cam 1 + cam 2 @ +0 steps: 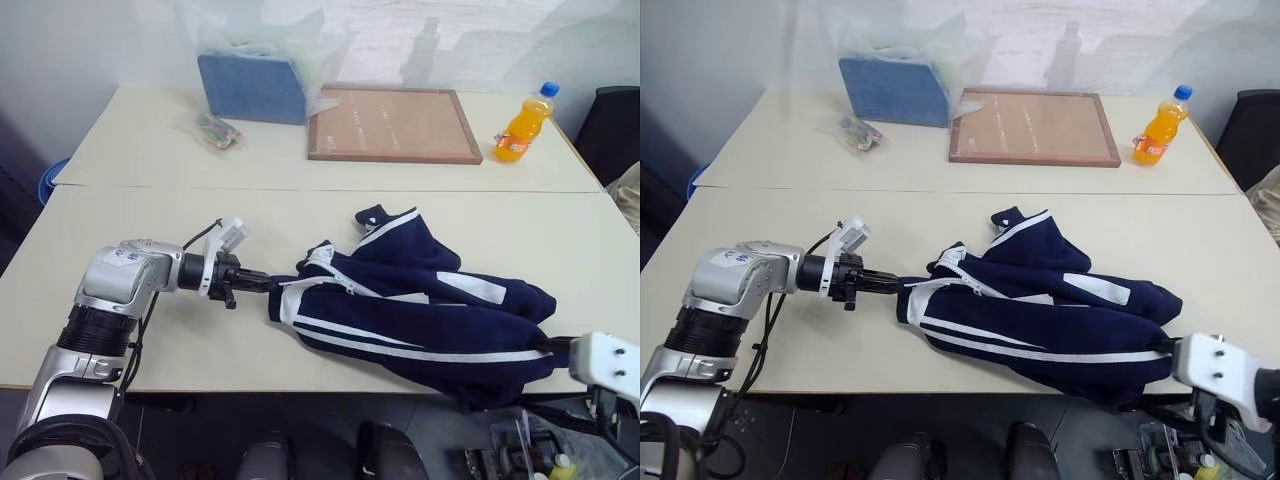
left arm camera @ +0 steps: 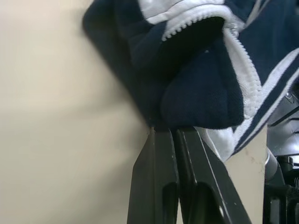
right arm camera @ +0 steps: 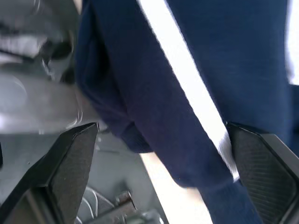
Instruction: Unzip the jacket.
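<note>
From the head camera we see the jacket [image 1: 420,310] bunched on the near table, its right end spilling over the near edge. Our left gripper [image 1: 268,283] pinches its left end. The left wrist view shows those fingers [image 2: 154,177] clamped on navy fabric. The right wrist view shows our right gripper [image 3: 163,154] spread wide, closing on the navy cloth between its fingers.

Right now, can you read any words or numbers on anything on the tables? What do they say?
No text can be read.
Orange drink bottle: has a label, too small to read.
Cork board: faint rows of marks, too blurred to read.
Small clear packet: colourful contents, no letters I can make out.
Jacket: white stripes and zipper, no words visible.
</note>
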